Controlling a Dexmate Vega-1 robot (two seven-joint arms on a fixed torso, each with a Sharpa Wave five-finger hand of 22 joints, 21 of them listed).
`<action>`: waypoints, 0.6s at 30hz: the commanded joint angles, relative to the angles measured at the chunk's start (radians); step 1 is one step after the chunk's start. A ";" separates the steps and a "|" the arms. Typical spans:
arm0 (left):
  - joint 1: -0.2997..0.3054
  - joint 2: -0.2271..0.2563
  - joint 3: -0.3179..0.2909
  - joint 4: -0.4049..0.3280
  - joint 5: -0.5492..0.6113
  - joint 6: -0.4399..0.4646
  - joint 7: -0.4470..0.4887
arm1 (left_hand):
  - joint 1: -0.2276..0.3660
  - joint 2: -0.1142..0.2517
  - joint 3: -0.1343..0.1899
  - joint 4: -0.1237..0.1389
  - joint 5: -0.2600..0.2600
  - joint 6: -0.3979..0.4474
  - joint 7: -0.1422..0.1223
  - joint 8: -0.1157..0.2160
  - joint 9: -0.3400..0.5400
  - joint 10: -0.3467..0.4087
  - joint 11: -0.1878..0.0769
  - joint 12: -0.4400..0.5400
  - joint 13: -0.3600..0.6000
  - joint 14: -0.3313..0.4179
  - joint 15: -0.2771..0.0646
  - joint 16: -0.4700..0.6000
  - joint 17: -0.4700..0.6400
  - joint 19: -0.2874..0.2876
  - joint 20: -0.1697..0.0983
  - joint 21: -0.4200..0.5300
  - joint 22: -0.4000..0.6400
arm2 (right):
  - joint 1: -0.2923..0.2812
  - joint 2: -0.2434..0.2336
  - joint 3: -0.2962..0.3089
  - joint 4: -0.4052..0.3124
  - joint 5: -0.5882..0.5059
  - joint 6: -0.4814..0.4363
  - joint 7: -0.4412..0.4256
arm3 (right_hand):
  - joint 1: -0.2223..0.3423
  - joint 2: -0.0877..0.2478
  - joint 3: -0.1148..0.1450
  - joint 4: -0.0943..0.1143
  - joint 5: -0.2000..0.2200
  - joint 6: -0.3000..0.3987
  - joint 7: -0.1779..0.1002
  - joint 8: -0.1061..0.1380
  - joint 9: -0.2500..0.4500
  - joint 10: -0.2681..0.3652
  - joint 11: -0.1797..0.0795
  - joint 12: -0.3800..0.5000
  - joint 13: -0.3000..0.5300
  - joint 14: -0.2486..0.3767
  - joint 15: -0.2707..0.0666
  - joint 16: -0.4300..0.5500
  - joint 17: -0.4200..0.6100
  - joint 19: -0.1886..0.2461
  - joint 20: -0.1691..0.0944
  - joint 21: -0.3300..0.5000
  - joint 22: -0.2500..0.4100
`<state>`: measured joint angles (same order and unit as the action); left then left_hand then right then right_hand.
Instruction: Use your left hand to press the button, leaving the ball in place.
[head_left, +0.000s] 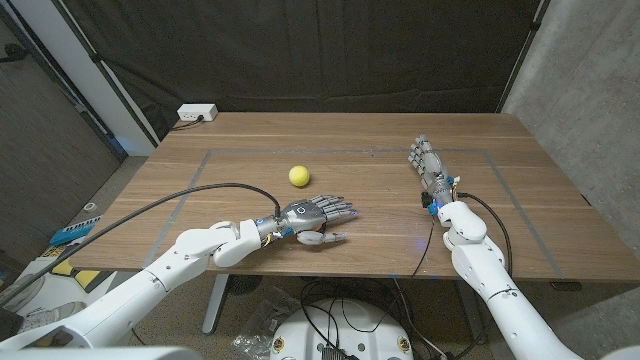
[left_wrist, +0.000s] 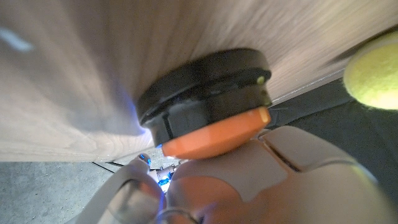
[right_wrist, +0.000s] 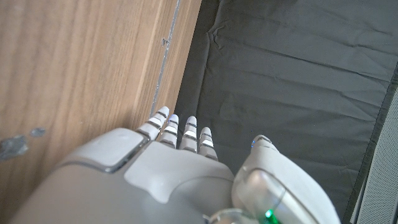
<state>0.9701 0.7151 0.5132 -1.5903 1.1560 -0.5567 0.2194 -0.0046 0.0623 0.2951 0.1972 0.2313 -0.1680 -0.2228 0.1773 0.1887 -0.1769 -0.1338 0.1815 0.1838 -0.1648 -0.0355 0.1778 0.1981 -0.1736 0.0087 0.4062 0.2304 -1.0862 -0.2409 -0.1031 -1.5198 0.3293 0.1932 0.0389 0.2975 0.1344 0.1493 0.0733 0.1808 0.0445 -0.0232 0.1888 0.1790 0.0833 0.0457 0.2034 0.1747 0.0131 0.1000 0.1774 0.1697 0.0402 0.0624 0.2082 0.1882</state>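
Our left hand (head_left: 312, 217) lay over the button (left_wrist: 211, 109) near the surface's (head_left: 380, 130) front edge, fingers spread, holding nothing, placed to press. The ball (head_left: 298, 176) sat apart behind it, so undisturbed. Our right hand (head_left: 428, 165) waited, fingers straight, empty.

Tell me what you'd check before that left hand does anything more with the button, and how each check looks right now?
1. Left hand is over the button: ok; the orange cap sits right against the hand in the left wrist view.
2. Button actually pushed down: cannot tell; the cap looks tilted on its black base, but how far it has sunk is unclear.
3. Ball left alone: ok; it lies on the table beyond the left hand, apart from it.
4. Right hand out of the way: ok; it waits far over on its own side, fingers extended, holding nothing.
5. Cable clear of the button: ok; it trails back along the left arm.
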 joint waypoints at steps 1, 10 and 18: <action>0.005 0.020 0.052 0.017 0.083 0.084 0.120 | -0.007 0.094 -0.003 0.001 -0.004 -0.390 0.001 0.000 0.003 -0.393 0.007 0.006 0.005 -0.451 -0.014 0.005 0.003 -0.460 -0.001 -0.003 0.003 | 0.012 -0.001 -0.001 0.009 -0.004 -0.005 0.004 | -0.009 0.004 0.004 0.000 0.002 0.007 -0.003 -0.001 0.004 0.009 -0.003 0.001 0.006 0.004 0.009 0.002 0.004 0.002 0.011 0.004 0.005; -0.014 0.019 0.096 0.070 0.068 0.107 0.132 | -0.009 0.095 -0.008 0.002 -0.006 -0.395 0.001 0.002 0.003 -0.398 0.007 0.007 0.005 -0.456 -0.013 0.008 0.004 -0.469 0.000 -0.004 0.006 | 0.018 -0.001 0.000 0.010 -0.008 -0.016 0.000 | -0.011 0.004 0.005 0.001 0.002 0.006 -0.003 -0.001 0.004 0.008 -0.002 0.000 0.006 0.005 0.008 0.002 0.003 0.002 0.010 0.004 0.005; -0.047 0.015 0.114 0.114 -0.007 0.065 0.040 | -0.010 0.097 -0.014 0.002 -0.009 -0.413 0.003 -0.001 0.004 -0.422 0.007 0.003 0.005 -0.464 -0.015 0.009 0.005 -0.472 -0.004 -0.003 0.009 | 0.035 0.004 -0.003 0.038 -0.014 -0.008 0.004 | -0.012 0.003 0.006 0.001 0.003 0.006 -0.002 -0.001 0.004 0.008 -0.003 0.000 0.006 0.006 0.008 0.003 0.003 0.003 0.010 0.004 0.005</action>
<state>0.9528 0.7308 0.5924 -1.5347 1.2081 -0.4737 0.3381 -0.0160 0.0686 0.2852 0.1958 0.2234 -0.1705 -0.2203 0.1773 0.1886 -0.1715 -0.1284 0.1858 0.1837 -0.1648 -0.0355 0.1816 0.1979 -0.1736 0.0088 0.4062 0.2350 -1.0688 -0.2412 -0.1037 -1.5088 0.3213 0.1809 0.0409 0.2930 0.1391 0.1493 0.0732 0.1808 0.0445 -0.0232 0.1888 0.1790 0.0833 0.0457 0.2034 0.1747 0.0131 0.1000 0.1775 0.1696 0.0402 0.0624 0.2082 0.1881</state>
